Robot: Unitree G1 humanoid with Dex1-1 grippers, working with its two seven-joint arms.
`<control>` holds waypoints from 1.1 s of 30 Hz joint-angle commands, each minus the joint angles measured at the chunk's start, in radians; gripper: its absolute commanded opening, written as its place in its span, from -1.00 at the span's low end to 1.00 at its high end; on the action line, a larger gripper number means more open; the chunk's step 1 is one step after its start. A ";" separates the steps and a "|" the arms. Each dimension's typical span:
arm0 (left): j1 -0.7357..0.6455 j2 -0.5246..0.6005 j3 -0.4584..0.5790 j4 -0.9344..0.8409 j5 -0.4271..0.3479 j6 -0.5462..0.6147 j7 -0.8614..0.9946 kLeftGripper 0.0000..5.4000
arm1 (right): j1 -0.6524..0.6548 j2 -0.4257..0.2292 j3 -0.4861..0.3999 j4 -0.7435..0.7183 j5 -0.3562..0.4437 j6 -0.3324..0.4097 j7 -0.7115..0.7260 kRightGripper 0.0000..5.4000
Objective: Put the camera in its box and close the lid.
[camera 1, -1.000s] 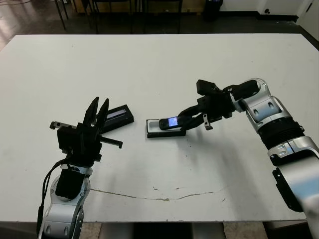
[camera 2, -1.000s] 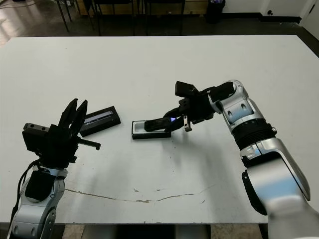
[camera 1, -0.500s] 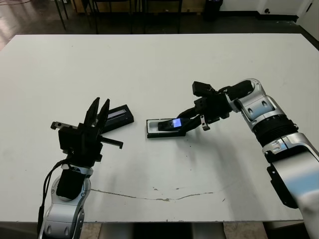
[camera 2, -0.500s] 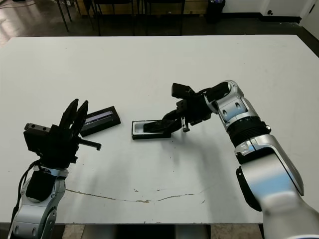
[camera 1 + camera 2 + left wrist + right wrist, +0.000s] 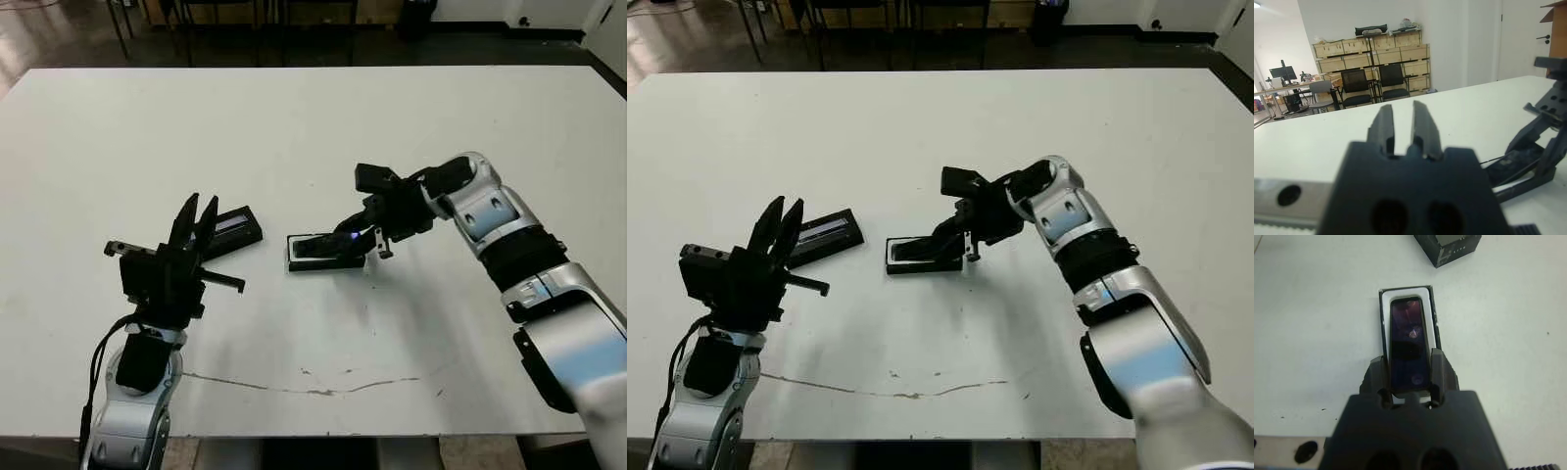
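The box [image 5: 297, 258], a shallow black tray with white lining [image 5: 1385, 318], lies mid-table. The camera [image 5: 1408, 340], a slim black bar with a glossy face, rests lengthwise inside it. My right gripper [image 5: 345, 238] reaches in from the right, and its fingers [image 5: 1442, 369] press both sides of the camera's near end. The lid [image 5: 235, 226], flat and black with a pale strip, lies on the table left of the box. My left gripper [image 5: 197, 210] is raised just in front of the lid, fingers slightly apart and holding nothing.
The white table [image 5: 411, 117] stretches wide behind and to the right of the box. A thin dark scuff line [image 5: 313, 390] runs along near the front edge. Dark chair legs [image 5: 265, 24] stand beyond the far edge.
My right gripper has moved left and down with the camera, which now lies flatter in the box. The left arm has hardly moved.
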 commanded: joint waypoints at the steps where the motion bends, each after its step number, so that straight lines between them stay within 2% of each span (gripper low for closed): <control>1: 0.012 0.003 0.001 0.015 0.008 0.005 0.007 -1.00 | 0.008 0.019 0.028 0.013 -0.021 -0.025 -0.010 -0.94; 6: 0.017 0.002 0.005 0.013 -0.006 0.008 0.005 -1.00 | 0.004 0.022 0.042 0.039 -0.036 -0.026 -0.015 -0.94; 12: 0.014 0.005 0.008 0.021 -0.015 0.002 0.001 -1.00 | 0.032 0.002 0.035 -0.013 -0.047 -0.024 -0.063 -0.94; 15: 0.014 0.006 0.005 0.017 -0.010 0.005 0.003 -1.00 | 0.045 -0.014 0.022 -0.069 -0.043 -0.003 -0.074 -0.73; 18: 0.015 0.007 0.005 0.015 -0.008 0.007 0.003 -1.00 | 0.054 -0.038 0.009 -0.130 -0.048 -0.015 -0.100 -0.49; 23: 0.015 0.009 0.008 0.017 -0.008 0.004 0.002 -1.00 | 0.088 -0.105 -0.004 -0.263 -0.099 -0.091 -0.203 -0.10; 30: 0.010 0.011 0.006 0.020 -0.006 0.003 -0.001 -1.00 | 0.121 -0.168 -0.047 -0.386 -0.107 -0.047 -0.261 0.47; 33: 0.009 0.014 0.008 0.020 -0.006 0.002 -0.003 -1.00 | 0.127 -0.194 -0.066 -0.418 -0.096 -0.055 -0.257 0.71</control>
